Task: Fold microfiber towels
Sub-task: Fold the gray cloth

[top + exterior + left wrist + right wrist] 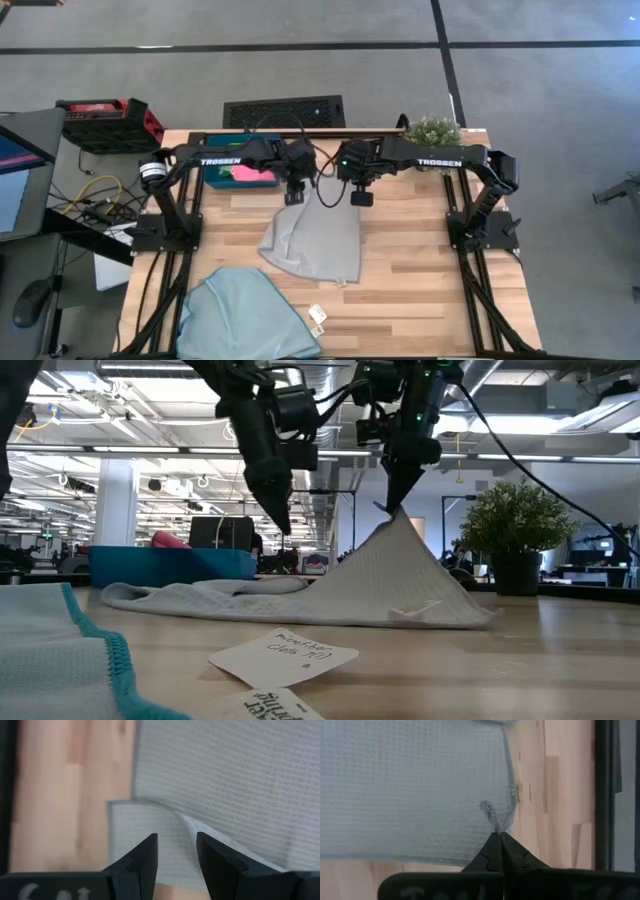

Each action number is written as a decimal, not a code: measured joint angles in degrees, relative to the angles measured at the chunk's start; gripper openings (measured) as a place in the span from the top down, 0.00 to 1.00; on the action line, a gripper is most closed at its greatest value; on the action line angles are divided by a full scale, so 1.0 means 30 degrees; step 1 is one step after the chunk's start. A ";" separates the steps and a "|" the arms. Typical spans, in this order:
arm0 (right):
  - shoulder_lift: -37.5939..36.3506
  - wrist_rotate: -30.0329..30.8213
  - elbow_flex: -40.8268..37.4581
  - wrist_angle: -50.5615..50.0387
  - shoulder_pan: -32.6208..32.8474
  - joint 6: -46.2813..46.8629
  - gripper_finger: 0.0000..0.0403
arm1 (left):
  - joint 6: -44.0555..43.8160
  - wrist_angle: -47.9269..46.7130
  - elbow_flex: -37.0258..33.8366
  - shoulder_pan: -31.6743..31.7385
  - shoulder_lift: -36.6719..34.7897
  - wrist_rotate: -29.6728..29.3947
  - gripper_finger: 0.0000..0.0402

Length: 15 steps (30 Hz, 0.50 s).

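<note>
The pale grey towel (310, 245) lies in the middle of the table, its far right part pulled up into a peak (395, 520). My right gripper (392, 508) is shut on that peak. My left gripper (283, 525) hovers open just above the towel's far left corner (145, 815), touching nothing. The light blue towel (250, 315) lies bunched at the near left edge. The pink towel (245, 174) lies in the dark teal tray (215, 180) at the far left. The green towel is out of view. My right gripper pinches a small pucker of the grey towel (494, 819) between its two fingertips, close to the towel's hemmed edge (510, 785). The fingers come from above, pointing down. The cloth rises taut like a tent to the fingers, and the rest of it lies on the table.
A potted plant (432, 130) stands at the far right corner. Paper tags (318, 318) lie near the front edge beside the blue towel. Bare wood shows to the right of the grey towel (430, 260).
</note>
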 joint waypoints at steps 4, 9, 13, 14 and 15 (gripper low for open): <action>-0.0090 0.0000 0.0005 0.0269 0.0002 0.0009 1.00 | 0.1290 0.1737 0.0071 0.0702 0.0525 0.1139 0.68; -0.0090 0.0000 0.0001 0.0424 0.0080 0.0015 1.00 | 0.1175 0.2660 0.0204 0.1443 0.1805 0.1428 0.68; -0.0097 -0.0015 0.0007 0.0546 0.0170 0.0015 1.00 | 0.0444 0.3092 0.0175 0.2033 0.2859 0.1454 0.68; -0.0097 -0.0020 0.0007 0.0575 0.0175 0.0021 1.00 | 0.0383 0.3151 0.0174 0.2178 0.2946 0.1453 0.68; -0.0097 -0.0015 0.0007 0.0544 0.0175 0.0021 1.00 | 0.0298 0.3135 0.0153 0.2302 0.3021 0.1421 0.68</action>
